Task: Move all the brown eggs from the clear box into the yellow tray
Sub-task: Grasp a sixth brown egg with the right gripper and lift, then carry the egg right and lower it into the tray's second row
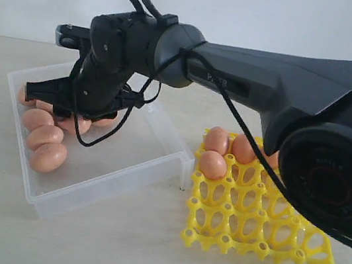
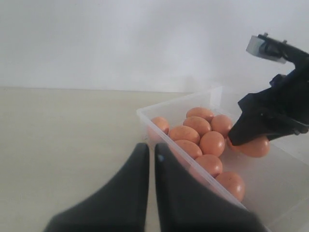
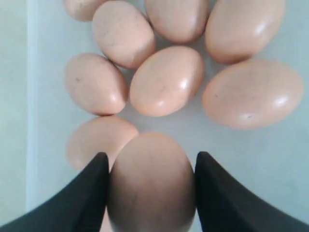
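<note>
Left end effector [image 2: 151, 150]: fingers pressed together, nothing between them, parked over the pale tabletop [image 1: 110, 249] just outside the near wall of the shallow clear plastic box [image 1: 108, 181]. It has no part in this step, so leave it as is.

The box holds a cluster of smooth pinkish-brown oval eggs [image 3: 166, 79], lying against one another toward its left end in the exterior view.

Right end effector [image 3: 150, 159]: reaches across into the box, fingers clamped on both flanks of one egg [image 3: 152, 193]. Grip looks centred. A neighbouring egg [image 3: 99, 140] sits just beside one finger.

Judgement: lift straight up first, so the neighbour is not dragged and the load clears the rim. No extra squeeze, since the shell is fragile. Travel level and slow.

Bright yellow plastic lattice egg tray [image 1: 252, 241], right of the box: at least three eggs [image 1: 213, 165] sit in its far-left cells and the nearer cells are open. Lower into an adjacent open cell and release only once seated.
</note>
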`<state>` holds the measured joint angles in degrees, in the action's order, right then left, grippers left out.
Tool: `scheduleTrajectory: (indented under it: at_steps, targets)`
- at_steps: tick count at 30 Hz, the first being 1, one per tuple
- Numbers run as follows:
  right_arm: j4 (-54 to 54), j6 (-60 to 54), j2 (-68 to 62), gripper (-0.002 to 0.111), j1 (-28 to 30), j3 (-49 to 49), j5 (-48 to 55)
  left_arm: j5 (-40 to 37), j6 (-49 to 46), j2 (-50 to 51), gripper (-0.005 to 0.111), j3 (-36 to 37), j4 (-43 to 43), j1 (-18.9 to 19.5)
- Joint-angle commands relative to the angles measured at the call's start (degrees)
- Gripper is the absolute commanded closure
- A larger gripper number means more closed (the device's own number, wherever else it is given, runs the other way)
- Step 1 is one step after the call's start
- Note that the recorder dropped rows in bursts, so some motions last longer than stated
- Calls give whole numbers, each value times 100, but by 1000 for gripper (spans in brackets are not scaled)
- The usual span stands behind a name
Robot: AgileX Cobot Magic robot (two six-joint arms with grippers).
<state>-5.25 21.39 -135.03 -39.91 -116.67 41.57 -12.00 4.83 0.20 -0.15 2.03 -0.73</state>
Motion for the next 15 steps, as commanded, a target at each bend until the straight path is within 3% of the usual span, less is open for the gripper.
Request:
scheduleTrajectory:
  at_steps: [1,5,9,12,15]
  targets:
    - [1426,914,551,108,-266,427,-161,4,10,-20,103,15,7,11]
    - [2292,1555,1309,108,-522,1624,-1428,4,10,-20,103,15,7,11]
    - [2690,1962,2313,108,-565,3397,-3802,4,10,-20,103,15,7,11]
    - [2682,1758,3047,108,-443,4757,-5309,4,10,-20,103,15,7,11]
    - [2613,1595,3658,108,-140,5975,-5965,4,10,-20,103,15,7,11]
